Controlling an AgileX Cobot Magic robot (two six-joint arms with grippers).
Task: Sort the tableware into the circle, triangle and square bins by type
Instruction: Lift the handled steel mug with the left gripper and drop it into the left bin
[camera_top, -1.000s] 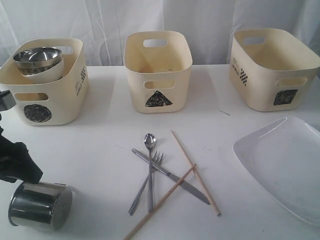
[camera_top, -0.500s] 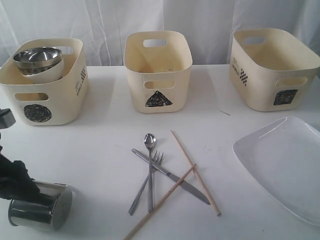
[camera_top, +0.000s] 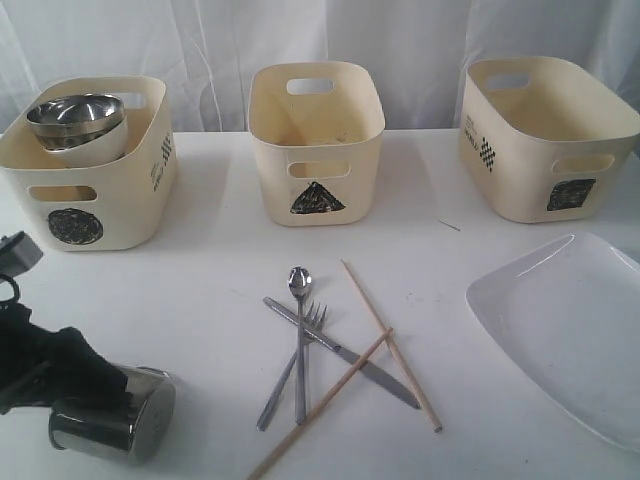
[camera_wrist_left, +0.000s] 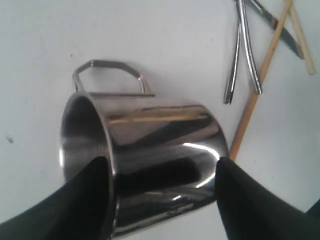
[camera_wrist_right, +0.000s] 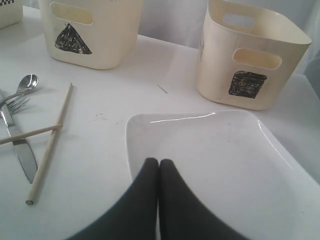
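Observation:
A steel mug (camera_top: 125, 420) (camera_wrist_left: 155, 150) lies on its side at the table's front left. My left gripper (camera_top: 90, 395) (camera_wrist_left: 161, 160) is open and straddles it, one finger at the rim and one at the base. A steel bowl (camera_top: 75, 115) sits nested in a white bowl (camera_top: 90, 145) inside the circle bin (camera_top: 125, 190). Spoon (camera_top: 299, 285), fork (camera_top: 315, 318), knife (camera_top: 380, 378) and two chopsticks (camera_top: 400, 360) lie crossed mid-table. My right gripper (camera_wrist_right: 159, 161) is shut with nothing in it, over the near edge of the white plate (camera_wrist_right: 215, 150) (camera_top: 570, 330).
The triangle bin (camera_top: 315, 150) (camera_wrist_right: 100, 30) stands at the back centre and the square bin (camera_top: 545, 150) (camera_wrist_right: 250, 65) at the back right. A white curtain hangs behind the table. The right arm is outside the exterior view.
The left gripper has come down and shifted right around the mug. The mug has slid a little to the right with it. Nothing else has moved.

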